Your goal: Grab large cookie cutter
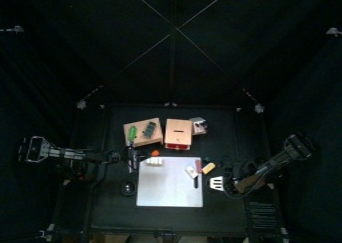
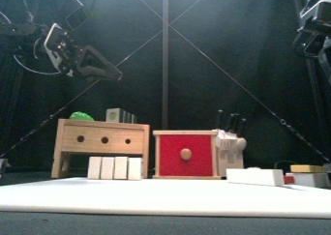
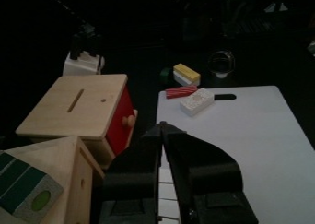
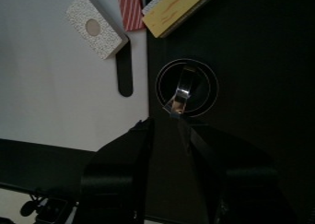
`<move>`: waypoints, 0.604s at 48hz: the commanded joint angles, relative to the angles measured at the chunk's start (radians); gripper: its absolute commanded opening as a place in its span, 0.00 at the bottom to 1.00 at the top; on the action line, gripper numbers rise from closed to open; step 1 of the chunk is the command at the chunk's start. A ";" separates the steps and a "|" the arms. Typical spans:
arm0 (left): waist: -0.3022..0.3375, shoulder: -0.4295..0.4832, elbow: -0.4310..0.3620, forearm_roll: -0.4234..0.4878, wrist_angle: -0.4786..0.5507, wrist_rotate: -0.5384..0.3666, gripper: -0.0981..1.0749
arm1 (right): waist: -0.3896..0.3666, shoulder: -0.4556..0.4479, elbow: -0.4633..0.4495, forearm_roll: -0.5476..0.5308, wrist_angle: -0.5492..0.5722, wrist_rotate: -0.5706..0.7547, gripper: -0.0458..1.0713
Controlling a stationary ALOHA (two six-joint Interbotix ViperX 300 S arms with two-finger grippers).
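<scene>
The large cookie cutter point(image 4: 187, 84), a round dark ring with a shiny metal band, lies on the black table point(image 4: 264, 99) just right of centre in the right wrist view, beside the white cutting board point(image 4: 55, 71). In that view the right gripper point(image 4: 172, 122) hangs directly over the ring, its two jaws apart, their tips near the ring's lower rim. Above the ring, at the upper middle of the frame, a yellow sponge point(image 4: 176, 10) and a speckled white block point(image 4: 96, 25) lie at the board's corner, with a black handle point(image 4: 124, 73) on the board's edge.

In the left wrist view the left gripper point(image 3: 164, 135), jaws closed together, sits at lower centre above the board's near edge, next to a wooden box with a red front point(image 3: 92, 106). The cutter appears there in the upper right.
</scene>
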 commanded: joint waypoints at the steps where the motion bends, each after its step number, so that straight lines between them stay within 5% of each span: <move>1: -0.035 -0.034 -0.028 0.006 0.153 -0.002 0.51 | 0.021 -0.021 -0.002 -0.031 -0.002 -0.002 0.68; 5: -0.091 -0.069 -0.054 -0.009 0.342 -0.005 0.51 | 0.040 -0.026 0.018 -0.069 -0.020 -0.002 0.68; 13: -0.147 -0.083 -0.092 -0.028 0.515 -0.002 0.54 | 0.044 -0.026 0.072 -0.127 -0.063 0.000 0.68; 24: -0.265 -0.089 -0.107 -0.127 0.706 -0.002 0.81 | 0.017 -0.023 0.140 -0.176 -0.066 0.003 0.68; 29: -0.316 -0.103 -0.132 -0.103 0.779 0.002 0.88 | -0.002 -0.025 0.144 -0.190 -0.083 0.003 0.68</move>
